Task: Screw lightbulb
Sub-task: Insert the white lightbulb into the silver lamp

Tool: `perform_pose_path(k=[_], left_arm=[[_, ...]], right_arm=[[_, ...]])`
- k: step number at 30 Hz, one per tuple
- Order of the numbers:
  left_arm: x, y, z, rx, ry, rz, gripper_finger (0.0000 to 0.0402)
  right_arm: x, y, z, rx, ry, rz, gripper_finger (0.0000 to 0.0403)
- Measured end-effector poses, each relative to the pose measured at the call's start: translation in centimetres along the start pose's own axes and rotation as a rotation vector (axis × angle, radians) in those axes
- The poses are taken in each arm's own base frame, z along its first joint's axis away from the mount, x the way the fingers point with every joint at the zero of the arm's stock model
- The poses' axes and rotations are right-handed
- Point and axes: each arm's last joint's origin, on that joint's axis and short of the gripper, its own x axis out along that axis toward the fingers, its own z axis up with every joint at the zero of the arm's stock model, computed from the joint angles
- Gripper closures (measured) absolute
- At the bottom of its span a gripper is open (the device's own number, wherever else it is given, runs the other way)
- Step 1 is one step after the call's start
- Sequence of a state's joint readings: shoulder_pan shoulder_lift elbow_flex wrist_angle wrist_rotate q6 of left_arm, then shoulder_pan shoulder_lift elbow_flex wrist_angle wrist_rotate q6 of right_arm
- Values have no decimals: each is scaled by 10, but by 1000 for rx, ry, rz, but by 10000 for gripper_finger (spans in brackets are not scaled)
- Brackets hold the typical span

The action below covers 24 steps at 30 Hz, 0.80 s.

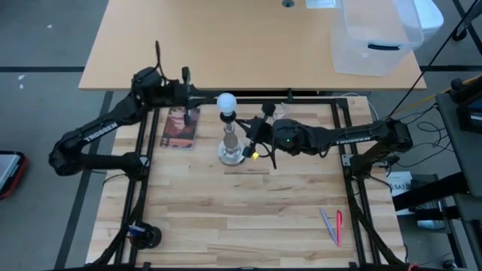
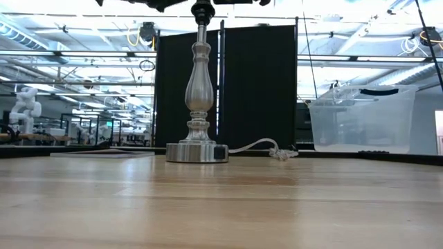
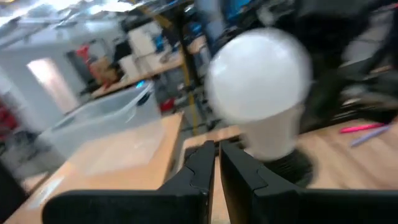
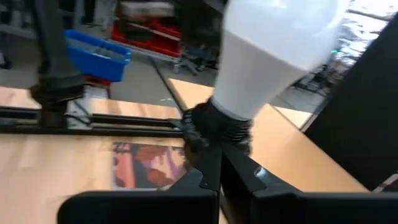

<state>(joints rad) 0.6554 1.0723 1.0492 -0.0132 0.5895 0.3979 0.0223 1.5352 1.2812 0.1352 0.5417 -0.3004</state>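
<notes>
The lightbulb (image 1: pixel 226 101) sits upright on top of the lamp stand (image 1: pixel 231 147), its narrow end in the dark socket (image 4: pixel 216 126). The left gripper (image 3: pixel 216 163) is just beside the bulb, at the stand's upper end, with its fingers (image 3: pixel 198 167) closed together and holding nothing. The right gripper (image 4: pixel 219 167) is at the socket on the stand's opposite side, its fingers pressed together beside the socket. A book (image 1: pixel 181 128) lies flat near the stand's round base. Two pens (image 1: pixel 332 226) lie well apart from the stand.
</notes>
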Motion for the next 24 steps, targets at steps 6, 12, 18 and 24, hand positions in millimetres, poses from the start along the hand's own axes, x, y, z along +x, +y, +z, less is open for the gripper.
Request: perform_pose_path(k=[6,12,18,24], left_arm=[[-7,-10,9,-3,-43,-94,372],[-4,-17,9,-11,-38,-138,372],[4,-27,14,21,-70,-186,372],[16,-30,13,35,-63,-136,372]], right_arm=[[4,-11,3,8,-27,-79,403],[9,-25,6,42,-83,-137,403],[15,-44,10,74,-155,-190,403],[19,-54,10,130,-227,-117,403]])
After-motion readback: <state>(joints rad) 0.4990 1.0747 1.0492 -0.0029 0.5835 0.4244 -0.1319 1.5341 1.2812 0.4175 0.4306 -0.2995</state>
